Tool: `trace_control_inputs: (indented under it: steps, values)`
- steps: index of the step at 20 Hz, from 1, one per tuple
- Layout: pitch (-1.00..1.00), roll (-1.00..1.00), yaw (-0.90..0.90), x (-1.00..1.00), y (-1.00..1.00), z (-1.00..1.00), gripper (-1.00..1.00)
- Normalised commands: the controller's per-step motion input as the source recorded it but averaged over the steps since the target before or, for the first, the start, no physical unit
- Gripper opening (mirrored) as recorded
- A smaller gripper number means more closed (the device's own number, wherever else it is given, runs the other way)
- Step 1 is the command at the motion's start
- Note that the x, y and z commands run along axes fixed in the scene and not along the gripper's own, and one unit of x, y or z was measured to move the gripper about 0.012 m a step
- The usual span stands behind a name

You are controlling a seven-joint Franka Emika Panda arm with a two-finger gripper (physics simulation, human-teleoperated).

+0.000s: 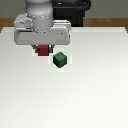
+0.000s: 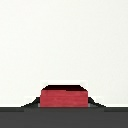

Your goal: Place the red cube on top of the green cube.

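The exterior view looks down from above the white table (image 1: 90,95), arm in the upper frame. The wrist view sits close, looking down; both share the red cube (image 1: 43,50) (image 2: 64,97)

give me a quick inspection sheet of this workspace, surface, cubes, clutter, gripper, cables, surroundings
surface: plain white table, a wooden floor strip beyond its far edge.
job's things: red cube directly under the arm's hand; green cube on the table toward the exterior view's right of it, apart, nothing stacked on it.
clutter: nothing seen.
grippers: gripper down at the red cube, which fills the low middle of the wrist view; fingers closed on it.
cables: nothing seen.
surroundings: dark object behind the arm, too unclear to name.
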Motion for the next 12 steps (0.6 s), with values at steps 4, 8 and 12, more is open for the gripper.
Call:
trace_control_inputs:
  steps: [4,8,12]
  values:
    - [0.0,0.0,0.0,-1.0,0.0,0.0,-1.0]
    - [0.0,0.0,0.0,-0.25,0.25,0.0,-1.0]
    - [0.0,0.0,0.0,0.0,1.0,0.0,-1.0]
